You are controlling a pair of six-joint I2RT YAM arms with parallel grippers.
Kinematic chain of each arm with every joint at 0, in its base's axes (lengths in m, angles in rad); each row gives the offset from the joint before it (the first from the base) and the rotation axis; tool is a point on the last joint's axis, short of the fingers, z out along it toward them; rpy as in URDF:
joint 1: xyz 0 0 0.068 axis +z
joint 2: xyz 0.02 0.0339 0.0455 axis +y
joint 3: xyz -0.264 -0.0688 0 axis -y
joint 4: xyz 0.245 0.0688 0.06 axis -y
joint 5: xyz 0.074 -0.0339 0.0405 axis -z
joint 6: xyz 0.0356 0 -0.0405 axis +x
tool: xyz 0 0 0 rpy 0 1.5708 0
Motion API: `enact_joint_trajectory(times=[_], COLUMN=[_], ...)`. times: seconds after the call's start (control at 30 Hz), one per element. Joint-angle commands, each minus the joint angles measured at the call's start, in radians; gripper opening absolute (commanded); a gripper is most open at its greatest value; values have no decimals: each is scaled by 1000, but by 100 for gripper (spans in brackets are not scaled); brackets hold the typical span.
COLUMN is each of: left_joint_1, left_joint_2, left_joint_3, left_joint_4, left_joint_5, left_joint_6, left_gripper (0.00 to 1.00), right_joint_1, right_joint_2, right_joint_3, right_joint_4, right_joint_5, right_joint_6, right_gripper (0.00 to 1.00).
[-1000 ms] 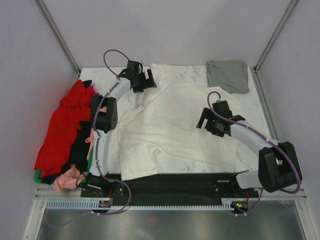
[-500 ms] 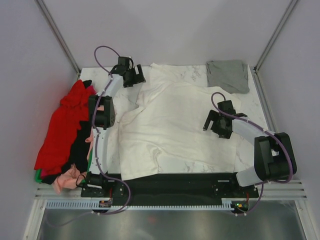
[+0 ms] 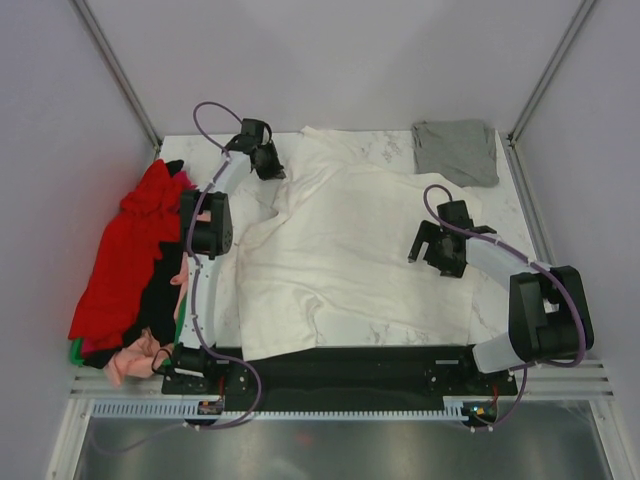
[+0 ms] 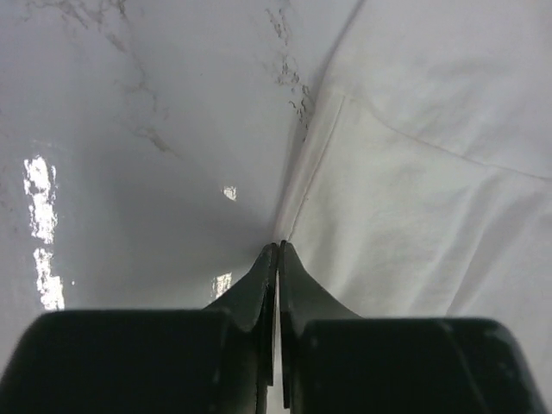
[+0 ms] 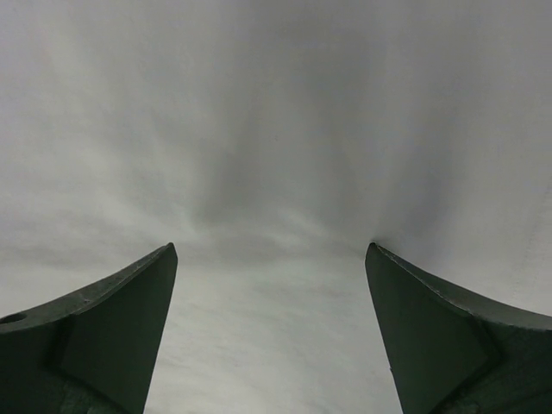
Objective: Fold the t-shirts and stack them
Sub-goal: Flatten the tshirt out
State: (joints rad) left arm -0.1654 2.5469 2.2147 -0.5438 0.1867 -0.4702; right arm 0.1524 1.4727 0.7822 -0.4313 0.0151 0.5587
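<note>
A: What is the left hand (image 4: pixel 278 248) doing?

B: Its two fingers are pressed flat together, tips right at the hemmed edge of the large white cotton t-shirt (image 4: pixel 414 198). I can't tell whether any cloth is pinched between them. Bare marble-patterned table (image 4: pixel 129 129) lies to the other side of the tips.

A: And from above?

B: The left hand (image 3: pixel 266 162) sits at the far left corner of the white t-shirt (image 3: pixel 340 250), by a sleeve. From there the whole garment lies to the right and toward the arm bases, long axis running left to right, slightly skewed.

A: The right hand?

B: The right hand (image 5: pixel 270 250) is spread wide with nothing in it, only white cloth (image 5: pixel 276 129) below. In the top view the right hand (image 3: pixel 420 246) hangs over the shirt's right-middle part.

A: So who takes the sleeve?

B: The left, I'd judge; it's nearest that edge. The hem end belongs to the right.

A: The others?

B: A folded grey t-shirt (image 3: pixel 457 150) is at the far right corner; a heap of red, black and pink shirts (image 3: pixel 125 250) is at the left edge.
</note>
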Motion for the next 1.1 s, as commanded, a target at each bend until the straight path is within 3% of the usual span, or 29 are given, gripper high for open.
enact_joint_trajectory(times=[0.0,0.23,0.4,0.43,0.5,0.53,0.57,0.67,0.73,0.77,0.87,1.07], left_joint_1=[3,102,161,164,164,164,164,164,164,164,147,20], left_joint_2=[50,82,87,82,70,49,38,-73,-158,-278,-533,-925], left_joint_3=[55,240,270,272,273,273,273,212,85,23,-372,-882], left_joint_4=[-50,-33,53,65,87,91,91,78,58,50,35,-44], left_joint_5=[10,-56,-82,-81,-105,-92,-83,-37,-36,-47,-110,-198], left_joint_6=[-27,-31,-38,-24,-7,13,19,22,-4,-11,-39,-25], left_gripper=[2,2,4,13,57,85,99,100,100,100,100,100], right_joint_1=[-13,-25,-28,-28,-27,-27,-27,-27,-28,-28,-28,-20], right_joint_2=[-25,-20,15,21,23,20,15,-8,-35,-49,-113,-187], right_joint_3=[20,0,15,18,23,26,28,32,40,40,26,-44], right_joint_4=[-15,-17,-11,-11,-7,-6,-9,-17,-41,-47,-69,-86], right_joint_5=[6,14,8,3,-6,-9,-12,-12,3,8,6,-59], right_joint_6=[-26,-48,-54,-54,-52,-54,-59,-71,-74,-74,-51,20], right_gripper=[98,98,98,98,98,98,98,98,98,98,98,98])
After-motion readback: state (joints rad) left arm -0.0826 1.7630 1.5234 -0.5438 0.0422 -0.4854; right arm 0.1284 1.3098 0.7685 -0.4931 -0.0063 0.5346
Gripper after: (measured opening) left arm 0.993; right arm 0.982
